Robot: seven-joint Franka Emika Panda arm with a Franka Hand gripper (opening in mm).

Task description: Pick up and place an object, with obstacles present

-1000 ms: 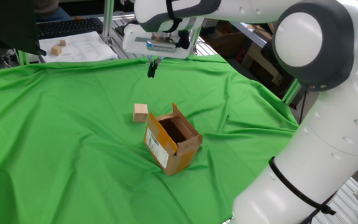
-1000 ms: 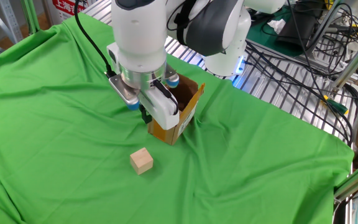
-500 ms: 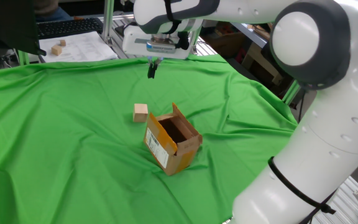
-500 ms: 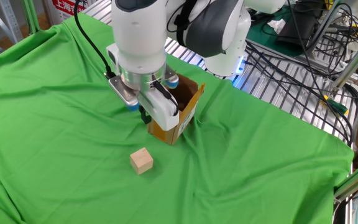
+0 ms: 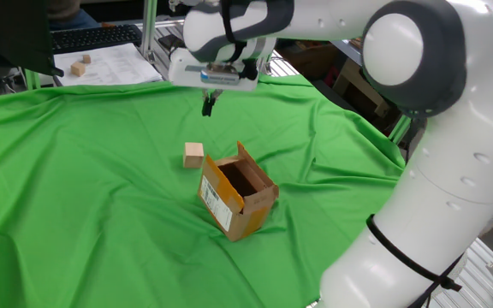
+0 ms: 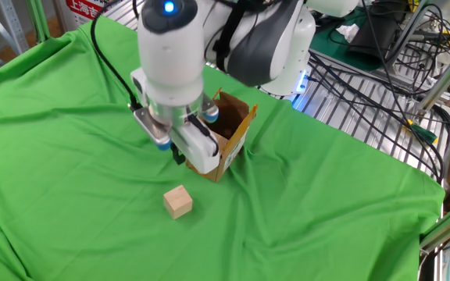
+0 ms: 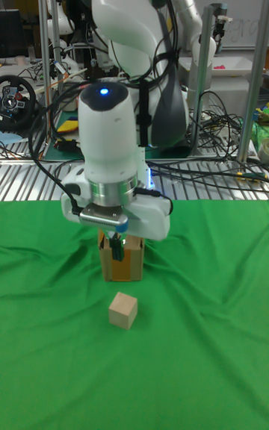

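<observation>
The object, a small pale tan wooden cube (image 5: 193, 154) (image 6: 178, 202) (image 7: 122, 310), lies on the green cloth just beside the obstacle. That obstacle is a brown cardboard box (image 5: 236, 198) (image 6: 230, 144) (image 7: 125, 265) with raised flaps and a white label. My gripper (image 5: 208, 104) (image 6: 178, 156) (image 7: 117, 248) hangs in the air above the cloth, short of the cube and close to the box. Its dark fingers are pressed together, shut, with nothing between them.
Two similar small blocks (image 5: 80, 66) lie on white paper beside a keyboard (image 5: 92, 37) off the cloth's far corner. A metal rack with cables (image 6: 366, 101) borders the cloth. The robot's big white arm (image 5: 435, 171) rises at one side.
The gripper has dropped a little and shifted towards the cube, with the wrist turning slightly. Cube and box have not moved.
</observation>
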